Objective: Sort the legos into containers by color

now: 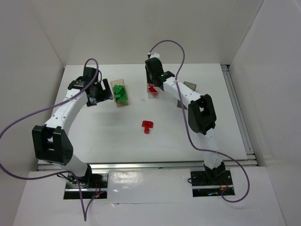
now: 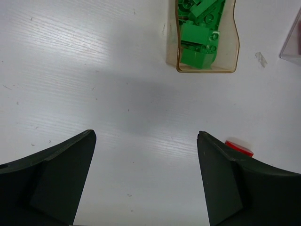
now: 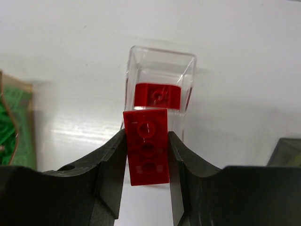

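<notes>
Red plastic was seen in two places from above. A loose red piece (image 1: 148,125) lay on the table (image 1: 94,136) near the middle, well apart from the boxes. More red showed in the red box (image 1: 153,96) at the far centre, under the right gripper (image 1: 152,85). Left of it, the green box (image 1: 121,103) was filled with green bricks (image 1: 120,92), with the left gripper (image 1: 104,91) just beside it. A third box (image 1: 189,86) stood to the right; its contents could not be made out.

From the left wrist, the fingers (image 2: 56,179) were spread wide over bare table and nothing was held. The green box (image 2: 205,70) lay beyond.

From the right wrist, a red brick (image 3: 146,146) was clamped between the drawn-in fingers (image 3: 110,165), at the near wall of the red box (image 3: 160,59), in which one brick (image 3: 157,95) already lay.

Green was judged sorted. The held brick was yet to be dropped in and the loose piece fetched. No yellow-green bricks were seen.
</notes>
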`<state>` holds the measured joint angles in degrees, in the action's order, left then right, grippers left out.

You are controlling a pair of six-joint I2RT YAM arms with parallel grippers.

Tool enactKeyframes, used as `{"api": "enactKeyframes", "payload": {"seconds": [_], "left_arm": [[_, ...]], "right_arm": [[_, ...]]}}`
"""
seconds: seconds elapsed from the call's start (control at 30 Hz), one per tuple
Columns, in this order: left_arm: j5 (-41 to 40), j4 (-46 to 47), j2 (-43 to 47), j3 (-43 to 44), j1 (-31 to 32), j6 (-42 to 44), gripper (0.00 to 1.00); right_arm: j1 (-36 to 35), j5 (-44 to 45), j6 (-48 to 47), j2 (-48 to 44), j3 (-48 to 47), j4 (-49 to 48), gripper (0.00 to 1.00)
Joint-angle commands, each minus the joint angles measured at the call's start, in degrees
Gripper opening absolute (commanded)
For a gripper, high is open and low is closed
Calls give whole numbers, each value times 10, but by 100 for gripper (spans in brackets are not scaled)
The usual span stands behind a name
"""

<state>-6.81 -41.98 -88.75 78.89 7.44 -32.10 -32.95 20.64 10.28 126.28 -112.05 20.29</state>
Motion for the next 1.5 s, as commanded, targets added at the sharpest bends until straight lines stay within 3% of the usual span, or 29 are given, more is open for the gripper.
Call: {"api": "enactKeyframes", "payload": {"seconds": [0.0, 0.03, 0.13, 0.2, 0.37, 0.57, 0.8, 0.9, 1.17, 1.47], "left_arm": [[21, 4, 20, -8, -8, -6, 98], [21, 4, 20, -8, -8, -6, 98], [21, 4, 20, -8, -8, -6, 98], [21, 4, 20, -13, -8, -6, 98], [27, 4, 20, -13, -8, -12, 98], [32, 10, 15, -18, -8, -12, 98], [32, 21, 9, -18, -8, -12, 98], [37, 26, 9, -23, -8, -17, 98], [32, 26, 15, -39, -8, -17, 97], [27, 26, 15, -28, -8, -11, 97]], "right_arm": [[11, 6, 10, 47, -61, 16, 34], [17, 6, 4, 56, -73, 16, 36], [23, -6, -1, 69, -101, 32, 64], [18, -6, -7, 64, -86, 23, 73], [-3, 3, -25, -66, 87, -73, 75], [-43, -10, 37, -203, 261, -59, 73], [-133, -77, 47, -262, 386, -17, 96], [-169, -83, 12, -263, 411, -26, 98], [-169, -88, -44, -202, 387, 2, 98], [-138, -65, -44, -146, 362, -10, 87]]}}
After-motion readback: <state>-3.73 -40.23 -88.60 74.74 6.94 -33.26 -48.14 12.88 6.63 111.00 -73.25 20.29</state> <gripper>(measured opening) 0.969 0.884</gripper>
